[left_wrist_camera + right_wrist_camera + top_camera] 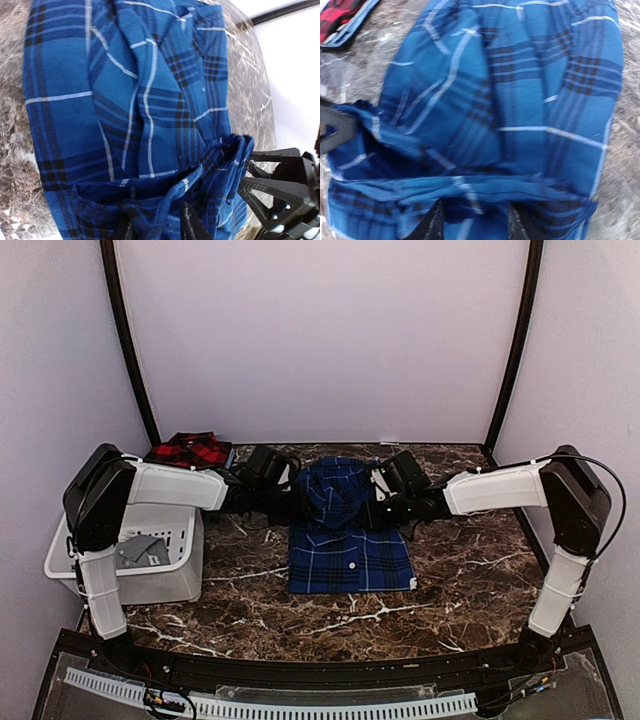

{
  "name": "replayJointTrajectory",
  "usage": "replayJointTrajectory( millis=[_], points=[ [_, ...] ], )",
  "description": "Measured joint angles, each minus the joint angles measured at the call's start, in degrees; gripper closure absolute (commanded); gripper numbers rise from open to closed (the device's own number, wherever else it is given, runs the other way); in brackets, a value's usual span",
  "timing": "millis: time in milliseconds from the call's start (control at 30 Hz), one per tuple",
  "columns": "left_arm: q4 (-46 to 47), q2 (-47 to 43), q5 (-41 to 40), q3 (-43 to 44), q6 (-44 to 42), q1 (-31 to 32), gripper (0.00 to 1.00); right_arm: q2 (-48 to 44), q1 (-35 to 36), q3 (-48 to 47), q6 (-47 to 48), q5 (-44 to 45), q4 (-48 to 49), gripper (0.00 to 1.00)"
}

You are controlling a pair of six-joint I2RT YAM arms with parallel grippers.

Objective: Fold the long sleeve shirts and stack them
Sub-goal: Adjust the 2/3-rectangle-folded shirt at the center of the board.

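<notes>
2 shirts. 1 blue plaid shirt (350, 540) lies mid-table: near half flat, far half bunched up btwn the grippers. 1 red-and-black shirt (190, 450) sits at the far-left corner, behind the basket (165, 580).

2 arms: L arm (170, 485) & R arm (495, 490) both reach inward, elbows out, wrists low, facing each other across the blue shirt's far part. L gripper (157, 227) is at its left edge, R gripper (472, 225) at its right. Each has jaws partly apart w/ cloth bunched btwn the fingers; can't tell if pinched or loose.

1 white basket near-left, grey item (140, 550) inside. Marble table (460, 580) shows right of & in front of the shirt. Walls (320, 340) close on 3 sides.
</notes>
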State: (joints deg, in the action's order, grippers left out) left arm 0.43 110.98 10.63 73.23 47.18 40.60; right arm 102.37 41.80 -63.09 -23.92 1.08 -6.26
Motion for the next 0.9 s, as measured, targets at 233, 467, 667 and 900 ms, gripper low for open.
replayJointTrajectory(
  millis=[233,467,667,900],
  points=[
    [1.4,0.55,-0.22,0.55,1.53,-1.79,0.4,3.19,-4.28,-3.91,2.19,-1.75,-1.81,0.39],
    [2.08,0.17,-0.11,0.76,0.57,-3.52,0.34,0.07,-3.78,-5.51,3.13,-3.87,-3.63,0.39],
    [2.45,-3.93,-0.11,-1.53,0.13,-4.79,0.45,-8.02,1.09,-1.36,4.15,-4.31,-3.5,0.45],
    [2.54,-8.94,0.9,-8.31,-0.59,-5.42,0.57,-11.52,10.71,3.34,4.52,-7.37,-2.51,0.63]
  ],
)
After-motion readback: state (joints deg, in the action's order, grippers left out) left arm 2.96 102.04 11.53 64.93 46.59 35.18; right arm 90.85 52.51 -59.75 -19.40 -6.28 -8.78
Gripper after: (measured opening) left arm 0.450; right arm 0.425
